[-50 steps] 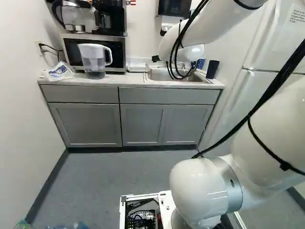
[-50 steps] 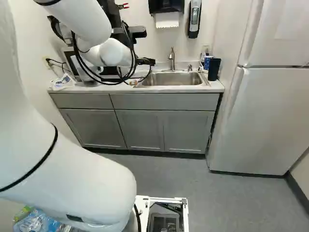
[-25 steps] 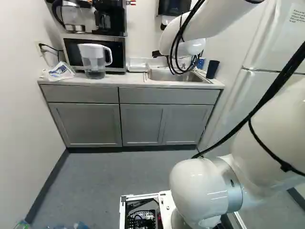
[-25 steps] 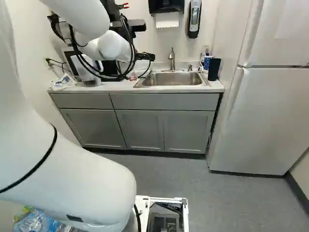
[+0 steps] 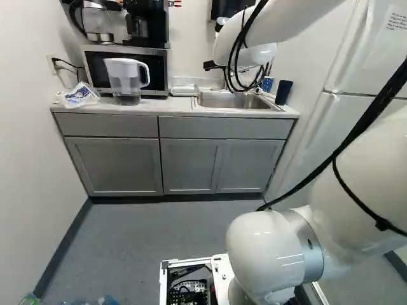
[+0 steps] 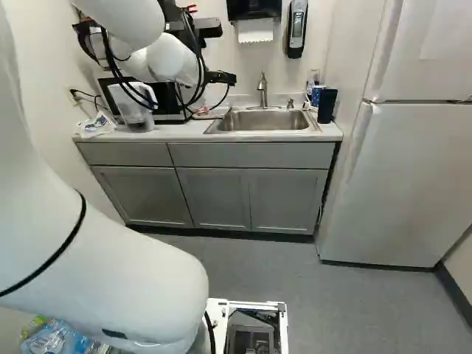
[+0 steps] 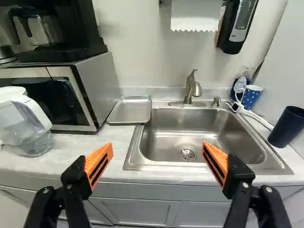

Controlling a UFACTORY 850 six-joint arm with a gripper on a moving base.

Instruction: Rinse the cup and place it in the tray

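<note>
The dark blue cup (image 7: 286, 127) and polka-dot cup (image 7: 251, 98) stand upright on the table (image 7: 64, 159), long axes vertical, mouths up; the tool (image 6: 221, 77) gapes wide.

White dots pattern the blue tapered cup (image 7: 252, 96), at two o'clock from the silver-grey rectangular metal sink (image 7: 190, 124). The cylindrical tumbler (image 7: 287, 128) at three is dark navy; the shallow rectangular metal tray (image 7: 130, 110) at ten, silver-grey.

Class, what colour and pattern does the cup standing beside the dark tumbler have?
The cup is blue with white dots, clearest in the wrist view.
</note>
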